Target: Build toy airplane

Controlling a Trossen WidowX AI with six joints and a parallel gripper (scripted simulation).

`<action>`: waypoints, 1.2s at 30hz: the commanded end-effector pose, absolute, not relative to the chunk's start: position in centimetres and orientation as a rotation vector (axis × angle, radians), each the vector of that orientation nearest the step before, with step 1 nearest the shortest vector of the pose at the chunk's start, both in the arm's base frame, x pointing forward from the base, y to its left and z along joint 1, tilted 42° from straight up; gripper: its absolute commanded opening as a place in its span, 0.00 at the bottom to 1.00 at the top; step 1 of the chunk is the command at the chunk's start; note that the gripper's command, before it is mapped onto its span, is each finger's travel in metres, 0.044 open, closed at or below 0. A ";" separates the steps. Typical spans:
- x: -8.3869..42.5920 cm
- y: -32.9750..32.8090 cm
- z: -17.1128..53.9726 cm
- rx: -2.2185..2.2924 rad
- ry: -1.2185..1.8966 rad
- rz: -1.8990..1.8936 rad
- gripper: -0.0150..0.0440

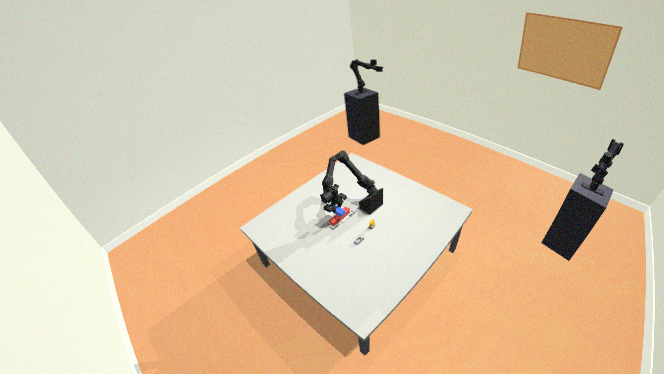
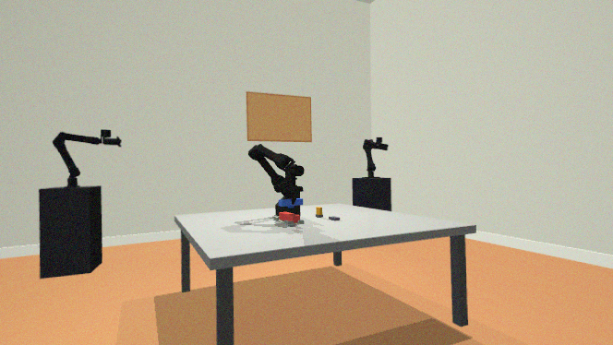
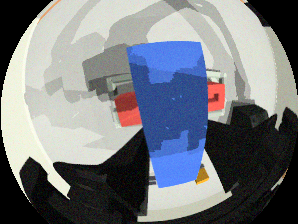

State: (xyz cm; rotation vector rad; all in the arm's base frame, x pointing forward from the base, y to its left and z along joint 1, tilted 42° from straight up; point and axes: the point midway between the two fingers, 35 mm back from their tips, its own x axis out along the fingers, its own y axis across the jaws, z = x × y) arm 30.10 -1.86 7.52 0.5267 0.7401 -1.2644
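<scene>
My gripper [image 1: 335, 205] [image 2: 293, 198] [image 3: 170, 125] is shut on the blue wing [image 1: 340, 212] [image 2: 291, 202] [image 3: 171, 100], pointing down. The wing lies across the line of the red fuselage [image 1: 335, 220] [image 2: 289, 217] [image 3: 129, 113], with a gap below it in the exterior view. The fuselage lies in the pale cradle [image 3: 217, 74]; whether it is fully flat is too small to tell. The wing hides its middle and the wing socket. A dark slot shows in its right end in the wrist view. The yellow tail fin [image 1: 372, 223] [image 2: 318, 211] [image 3: 202, 176] stands apart on a dark base.
A small grey holder [image 1: 359, 240] [image 2: 334, 218] lies on the table [image 1: 400, 250] [image 2: 392, 227] near the tail fin. The arm's dark base [image 1: 372, 201] stands behind the cradle. Two other arms stand on black pedestals [image 1: 362, 117] [image 1: 575, 220] away from the table.
</scene>
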 end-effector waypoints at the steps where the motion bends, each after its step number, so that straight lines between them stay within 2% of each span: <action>1: 30.2 -1.9 7.7 0.529 0.730 -1.266 0.58; 31: 30.7 -4.6 4.7 0.528 0.729 -1.266 0.58; 36: 30.7 -4.5 4.8 0.537 0.731 -1.269 0.53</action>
